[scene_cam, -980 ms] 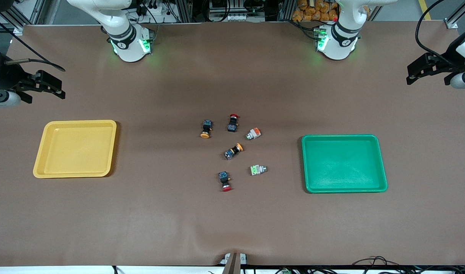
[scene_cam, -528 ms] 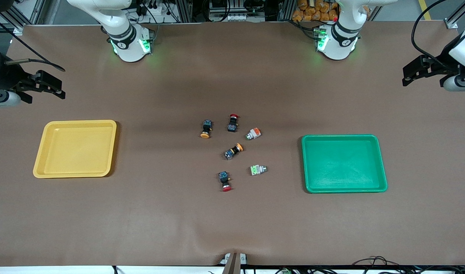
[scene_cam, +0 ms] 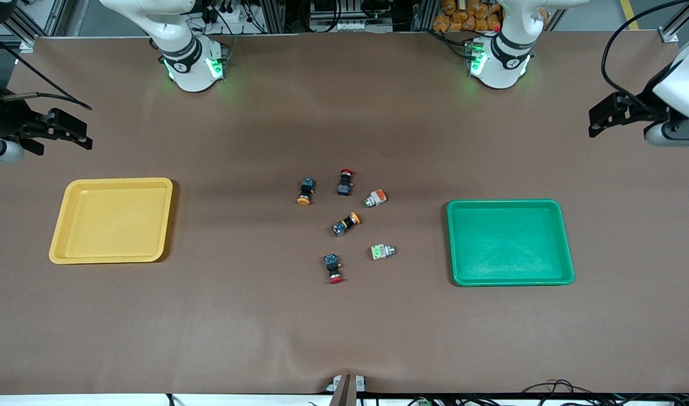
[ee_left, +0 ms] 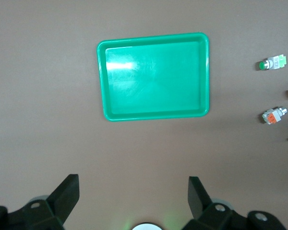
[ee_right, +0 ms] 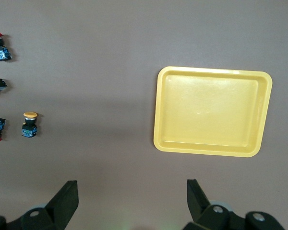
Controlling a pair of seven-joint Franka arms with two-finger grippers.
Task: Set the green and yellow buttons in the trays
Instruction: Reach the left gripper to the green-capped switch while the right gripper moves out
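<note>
One gripper is drifting compared with a second ago: the left gripper (scene_cam: 601, 118) is sliding inward from the table's edge, and the right gripper (scene_cam: 67, 132) is holding almost still at its own end, while nothing on the table is moving. Each one is hanging with its fingers spread wide and holding nothing, as both wrist views are showing. Six buttons are lying on their sides in a loose cluster mid-table, between the yellow tray (scene_cam: 59, 248) and the green tray (scene_cam: 567, 248), and both trays are sitting empty. From the left gripper, the green tray is lying closest, and past it the green button (scene_cam: 382, 251) and the orange-capped silver button (scene_cam: 374, 198), each with its long axis running roughly along the table's length. From the right gripper, the yellow tray is coming first, then the yellow button (scene_cam: 305, 191), lying cap toward the front camera, with another yellow button (scene_cam: 345, 224) set on a diagonal deeper in the cluster. By my reckoning each arm is nearer its own pair. Two red buttons (scene_cam: 333, 268) are lying among them. Brown matting is covering the table (scene_cam: 344, 338), slightly rippled near the front camera, with racks and cables crowding the room around the arm bases.
</note>
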